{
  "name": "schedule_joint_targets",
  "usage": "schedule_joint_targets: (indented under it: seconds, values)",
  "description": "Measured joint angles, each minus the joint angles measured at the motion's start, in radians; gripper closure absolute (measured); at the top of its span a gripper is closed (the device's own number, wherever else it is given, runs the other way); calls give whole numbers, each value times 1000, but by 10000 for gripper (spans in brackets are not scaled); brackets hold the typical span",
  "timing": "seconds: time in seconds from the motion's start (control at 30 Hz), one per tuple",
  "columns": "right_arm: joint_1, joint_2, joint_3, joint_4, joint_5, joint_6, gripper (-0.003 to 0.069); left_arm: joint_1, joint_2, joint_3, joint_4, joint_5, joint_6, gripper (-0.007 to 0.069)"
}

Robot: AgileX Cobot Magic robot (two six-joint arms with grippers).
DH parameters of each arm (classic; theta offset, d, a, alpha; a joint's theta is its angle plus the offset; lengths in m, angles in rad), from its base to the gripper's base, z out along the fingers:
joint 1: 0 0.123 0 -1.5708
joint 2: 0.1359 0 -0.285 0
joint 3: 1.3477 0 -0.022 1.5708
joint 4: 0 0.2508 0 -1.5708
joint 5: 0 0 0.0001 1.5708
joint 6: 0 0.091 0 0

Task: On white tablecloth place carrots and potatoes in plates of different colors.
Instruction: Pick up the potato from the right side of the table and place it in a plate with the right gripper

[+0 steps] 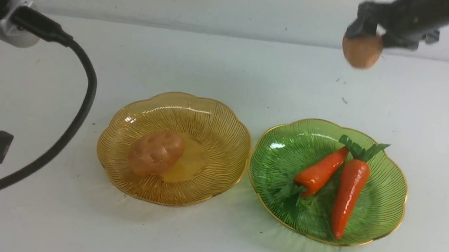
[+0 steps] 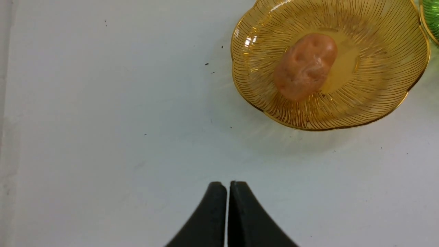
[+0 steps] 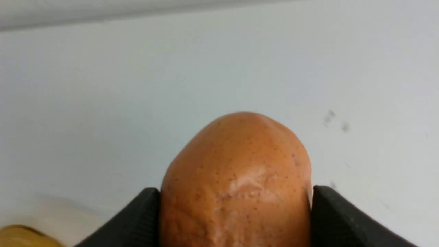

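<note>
White tablecloth (image 1: 232,70) covers the desk in front of you, plain apart from a few dark specks, with a pale wall behind it. On it sit the two plates, rims almost touching: the amber plate (image 1: 222,143) toward your left and the green plate (image 1: 282,151) toward your right. Both carrots (image 1: 349,192) lie close together inside the green plate, so that half looks done. One potato (image 1: 156,152) rests in the amber plate, a little left of its centre, leaving bare floor on the side nearer the green plate. The second potato (image 1: 361,51) hangs in your right tool (image 1: 367,35), well above the cloth and beyond the green plate's far rim, so it is well apart from the amber plate and has to come left and toward you. Judge it as a light, rigid toy with a smooth, rounded skin (the kind that can twist or squirt out of a pinch). The jaws are spread wide and pressed to its two flanks, with the rounded end poking out past the fingertips. That hold across the middle looks sound, so keep it and lower gently, since a rounded thing may roll on the ribbed slope. Your left tool (image 2: 228,192) has its jaws pressed together on nothing, hovering over bare cloth just beside the amber plate.
</note>
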State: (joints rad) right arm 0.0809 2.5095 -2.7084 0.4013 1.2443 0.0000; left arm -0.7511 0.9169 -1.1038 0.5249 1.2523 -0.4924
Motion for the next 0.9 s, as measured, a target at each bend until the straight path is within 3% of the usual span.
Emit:
schedule_joint_targets:
  seconds: [0.1,0.23,0.33,0.57,0.77,0.9]
  values:
    - [31,-57,-14,39,0,0,157,0,0,0,2,0,-18,628]
    - [143,-98,-6,77,4,0,157,0,-1,0,-1,0,-23,628]
    - [257,-97,46,56,10,0,157,0,-2,0,-1,0,-23,628]
    - [409,-93,226,-21,17,-7,157,0,-2,0,-1,0,-23,628]
    - [454,-81,270,-40,18,-8,153,0,-2,0,-3,0,-23,628]
    - [463,-81,270,-85,16,42,60,0,-2,0,-6,0,-23,628]
